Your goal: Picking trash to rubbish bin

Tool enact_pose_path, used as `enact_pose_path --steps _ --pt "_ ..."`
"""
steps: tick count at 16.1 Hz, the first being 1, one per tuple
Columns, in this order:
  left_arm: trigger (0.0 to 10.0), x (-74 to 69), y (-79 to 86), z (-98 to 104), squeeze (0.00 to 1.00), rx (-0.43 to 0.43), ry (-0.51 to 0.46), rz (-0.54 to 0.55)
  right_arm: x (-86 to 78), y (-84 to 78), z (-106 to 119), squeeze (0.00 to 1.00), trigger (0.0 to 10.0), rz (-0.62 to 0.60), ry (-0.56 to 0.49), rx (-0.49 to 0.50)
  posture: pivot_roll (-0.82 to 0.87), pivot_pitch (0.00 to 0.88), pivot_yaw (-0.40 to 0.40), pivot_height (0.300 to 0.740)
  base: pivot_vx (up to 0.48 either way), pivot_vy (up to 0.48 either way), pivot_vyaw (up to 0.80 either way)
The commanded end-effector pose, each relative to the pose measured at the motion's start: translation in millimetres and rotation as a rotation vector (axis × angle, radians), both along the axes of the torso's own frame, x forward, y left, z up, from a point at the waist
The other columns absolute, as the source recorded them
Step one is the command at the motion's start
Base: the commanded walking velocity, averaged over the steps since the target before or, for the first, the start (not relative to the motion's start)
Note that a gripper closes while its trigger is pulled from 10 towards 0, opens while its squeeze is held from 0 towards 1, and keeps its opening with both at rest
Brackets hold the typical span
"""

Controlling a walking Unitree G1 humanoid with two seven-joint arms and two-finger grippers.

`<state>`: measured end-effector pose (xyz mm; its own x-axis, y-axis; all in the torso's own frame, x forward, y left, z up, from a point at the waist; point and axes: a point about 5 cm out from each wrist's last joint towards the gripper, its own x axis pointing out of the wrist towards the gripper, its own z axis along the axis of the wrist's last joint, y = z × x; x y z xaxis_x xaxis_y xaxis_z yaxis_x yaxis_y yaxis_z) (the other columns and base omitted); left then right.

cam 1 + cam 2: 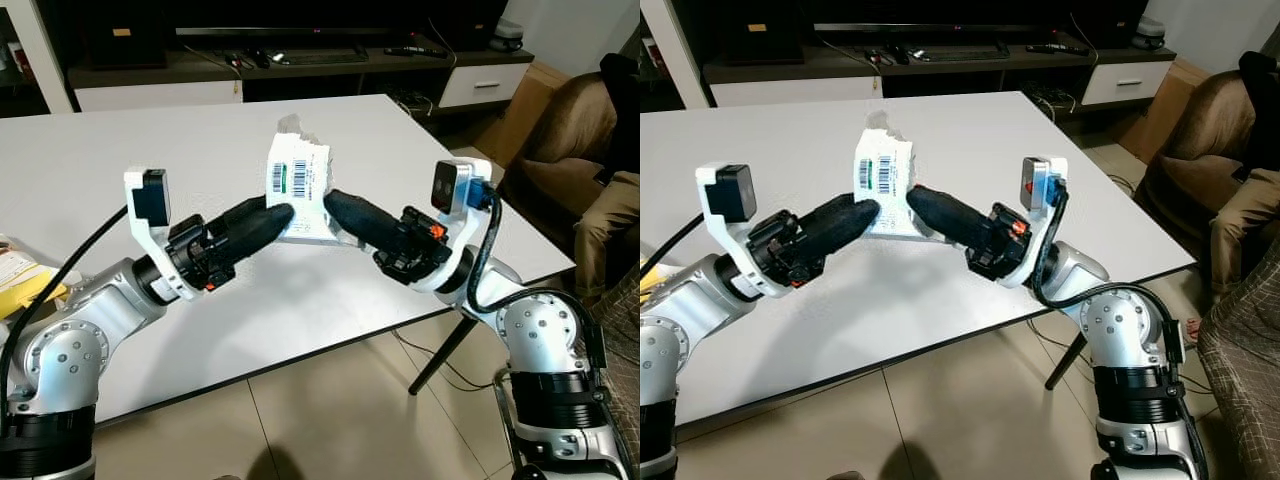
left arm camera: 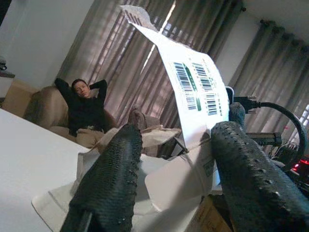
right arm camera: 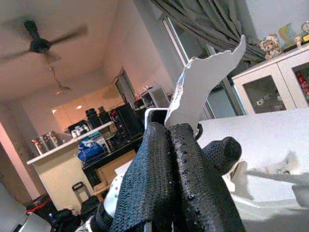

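Observation:
A torn white carton with a barcode label is held upright above the white table [image 1: 120,160], close to its front edge. My right gripper [image 1: 335,205] is shut on the carton's right edge; in the right wrist view the two fingers [image 3: 169,140] press together on the white sheet [image 3: 203,92]. My left gripper [image 1: 280,215] reaches the carton from the left. The left wrist view shows it open [image 2: 176,133], with the lower part of the carton [image 2: 193,92] hanging between its spread fingers.
A yellow packet [image 1: 20,275] lies at the table's left edge. A low TV cabinet [image 1: 300,70] runs behind the table. A person [image 1: 610,200] sits on a brown sofa to the right, beside a cardboard box [image 1: 525,105]. Tiled floor [image 1: 330,420] lies below the front edge.

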<state>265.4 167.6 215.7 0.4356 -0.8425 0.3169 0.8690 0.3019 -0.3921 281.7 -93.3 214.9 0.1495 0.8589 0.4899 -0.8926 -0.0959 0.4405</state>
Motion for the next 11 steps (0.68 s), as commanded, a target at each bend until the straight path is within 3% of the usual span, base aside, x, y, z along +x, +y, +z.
enact_pose_path --steps 1,11 --pt "0.0 -0.1 -4.2 4.7 0.0 -0.007 -0.014 -0.03 -0.5 1.9 3.9 0.0 0.0 0.02 -0.025 0.0 0.05 0.0 -0.112 0.74 0.0 0.0 0.0" --pt "0.0 -3.5 -5.3 7.9 0.0 -0.061 -0.001 -0.058 2.1 2.7 1.5 0.0 0.0 -0.024 -0.044 -0.025 0.05 0.0 -0.112 0.74 0.0 0.0 0.0"
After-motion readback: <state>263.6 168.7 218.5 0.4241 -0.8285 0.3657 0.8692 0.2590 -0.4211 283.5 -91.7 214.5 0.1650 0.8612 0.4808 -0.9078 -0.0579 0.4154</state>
